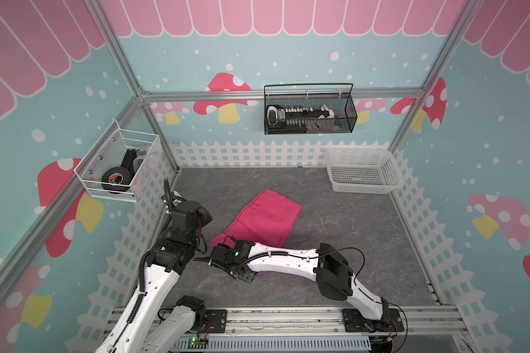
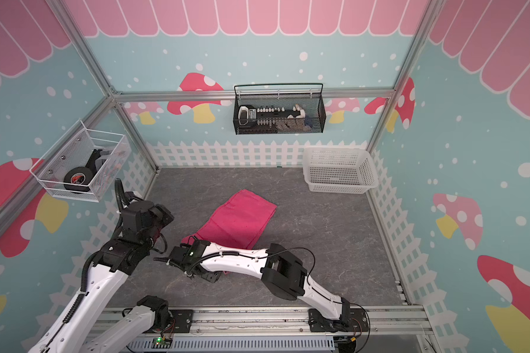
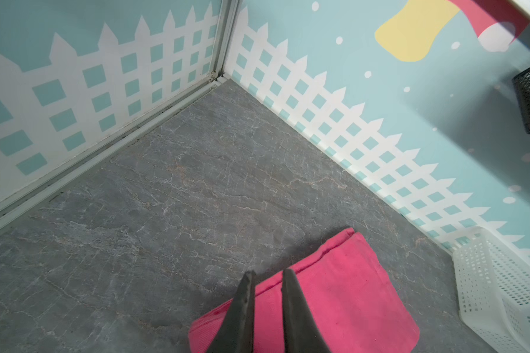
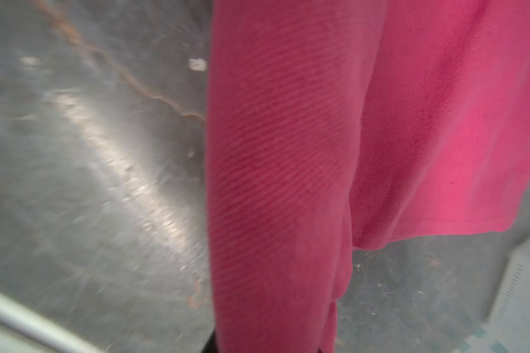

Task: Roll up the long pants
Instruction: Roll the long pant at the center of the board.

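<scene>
Right gripper (image 1: 248,276): low at 6 o'clock on the table (image 1: 364,244), tucked under its own arm at the near end of the pants (image 1: 266,218). My wrist view is filled by a fold of pink cloth close to the lens; it hides the fingers, so I cannot tell whether they are clamped.
Left gripper (image 3: 269,272): at 9 o'clock, jaws a narrow gap apart, nothing between them, aimed at the pants' left edge.
Pants: folded into a flat strip mid-table, running from 7 toward 1 o'clock, near end under the right arm.
Basket (image 1: 364,171): 1 o'clock corner, well apart from the pants.
Black rack (image 1: 309,110): back wall, 12 o'clock.
</scene>
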You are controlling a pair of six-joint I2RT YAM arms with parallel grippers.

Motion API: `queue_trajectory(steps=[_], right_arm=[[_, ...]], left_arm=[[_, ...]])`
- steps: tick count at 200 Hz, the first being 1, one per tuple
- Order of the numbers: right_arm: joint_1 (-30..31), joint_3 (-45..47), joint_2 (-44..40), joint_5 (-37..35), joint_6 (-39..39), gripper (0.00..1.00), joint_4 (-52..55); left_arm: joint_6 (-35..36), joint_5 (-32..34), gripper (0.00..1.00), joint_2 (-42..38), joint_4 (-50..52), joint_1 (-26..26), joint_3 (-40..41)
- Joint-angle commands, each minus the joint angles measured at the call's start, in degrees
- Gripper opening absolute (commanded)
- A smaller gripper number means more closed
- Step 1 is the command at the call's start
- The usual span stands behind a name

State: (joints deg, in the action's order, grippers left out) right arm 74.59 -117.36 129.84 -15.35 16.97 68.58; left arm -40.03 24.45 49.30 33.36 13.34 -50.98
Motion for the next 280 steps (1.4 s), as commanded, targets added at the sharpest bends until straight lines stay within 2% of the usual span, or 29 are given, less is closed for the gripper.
queue_trajectory(steps=[1,23,50,93,140,210,259,280], right_arm=[[-2.80,-2.27,-2.28,17.99,-2.08,0.00,4.82],[-7.13,0.04,-2.81,26.16,-2.24,0.00,2.86],[-12.58,7.66,-3.86,34.88,-1.21,0.00,-4.07],[-19.82,17.14,-3.87,43.52,1.21,0.00,-14.36],[-23.74,22.81,-4.99,47.39,2.82,0.00,-19.33],[-27.06,29.54,-6.52,48.79,5.63,0.00,-24.67],[-28.95,31.62,-6.36,49.59,6.79,0.00,-26.91],[-29.23,31.76,-5.77,50.06,7.14,0.00,-27.86]], left_arm=[[0.64,0.21,0.17,1.13,6.56,-0.16,2.68],[0.48,-1.11,0.17,-0.11,6.52,-0.16,4.60],[0.39,-2.14,0.17,-1.86,7.34,-0.18,5.84],[0.21,-1.33,0.17,-4.81,9.13,-0.12,7.12],[-1.28,-3.22,0.17,-3.72,7.62,0.25,9.10],[-8.52,-5.55,0.16,-2.42,-2.50,5.99,18.90],[-9.87,-5.59,0.15,-0.09,-4.88,8.80,20.59],[-10.24,-6.96,0.12,2.45,-7.62,9.23,21.39]])
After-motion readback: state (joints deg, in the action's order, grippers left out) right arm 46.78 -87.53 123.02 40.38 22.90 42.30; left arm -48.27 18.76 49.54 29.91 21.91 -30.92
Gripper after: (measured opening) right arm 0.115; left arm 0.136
